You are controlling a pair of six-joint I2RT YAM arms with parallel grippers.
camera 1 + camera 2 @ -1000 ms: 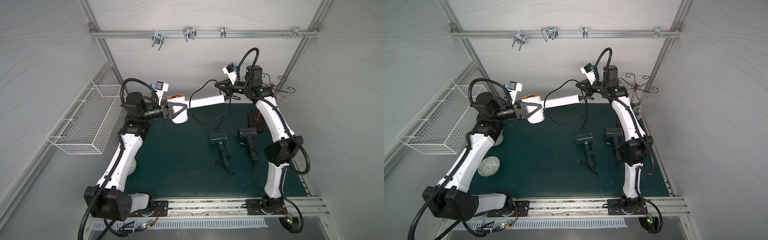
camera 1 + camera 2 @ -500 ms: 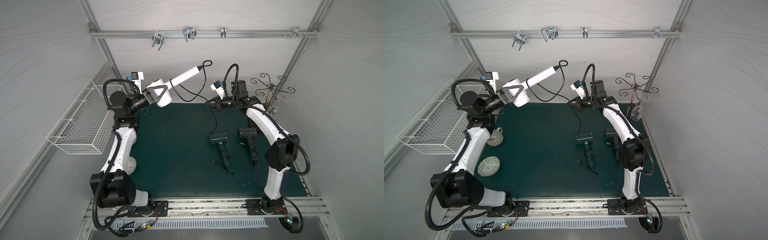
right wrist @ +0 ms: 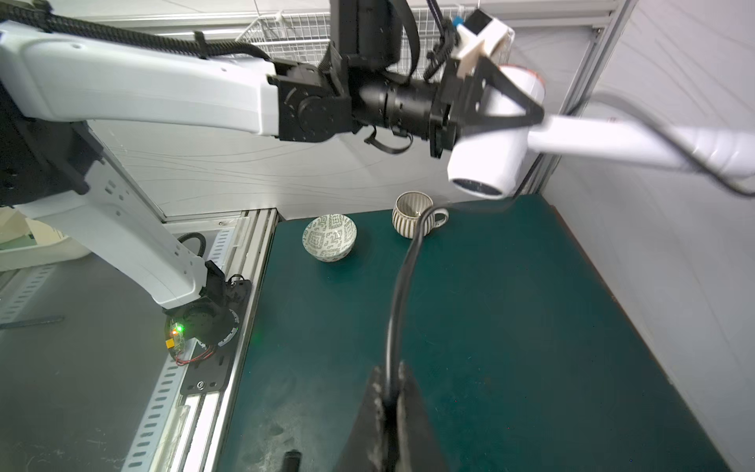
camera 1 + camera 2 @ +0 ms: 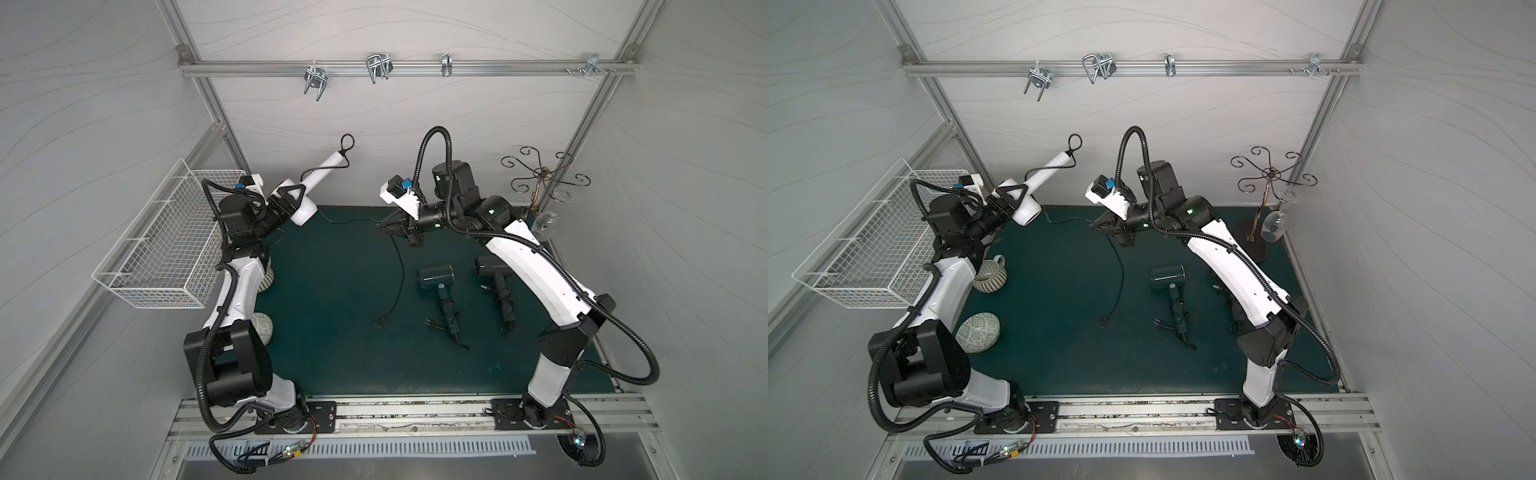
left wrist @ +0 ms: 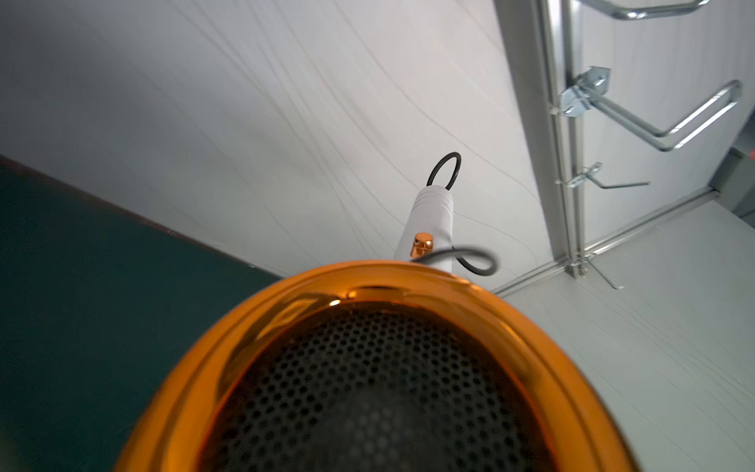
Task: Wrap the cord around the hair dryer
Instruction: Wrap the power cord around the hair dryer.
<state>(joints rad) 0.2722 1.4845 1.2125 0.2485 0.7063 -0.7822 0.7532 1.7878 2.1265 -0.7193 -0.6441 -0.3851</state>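
Observation:
My left gripper [image 4: 293, 195] is shut on the barrel of a white hair dryer [image 4: 302, 211] and holds it in the air at the back left. Its handle [image 4: 323, 171] points up toward the back wall. The black cord [image 4: 400, 266] loops at the handle's end, runs down along the handle and crosses to my right gripper [image 4: 380, 225], which is shut on it. From there the cord hangs to the mat and ends in the plug [image 4: 381, 322]. The left wrist view is filled by the hair dryer's copper rear grille [image 5: 367, 367]. In the right wrist view the cord [image 3: 402, 278] sits between the pinched fingertips [image 3: 404, 382].
Two black hair dryers [image 4: 436, 278] [image 4: 492, 268] with bundled cords lie on the green mat [image 4: 332, 353] on the right. A striped mug [image 4: 990, 274] and a patterned bowl [image 4: 978, 332] stand by the left arm. A wire basket [image 4: 166, 245] hangs left. A glass stand [image 4: 1271, 174] holds a wine glass [image 4: 1273, 224].
The left arm swung the hair dryer back and left, tilting its handle upward. The right gripper came down and toward the middle with the cord, whose free end now trails onto the mat.

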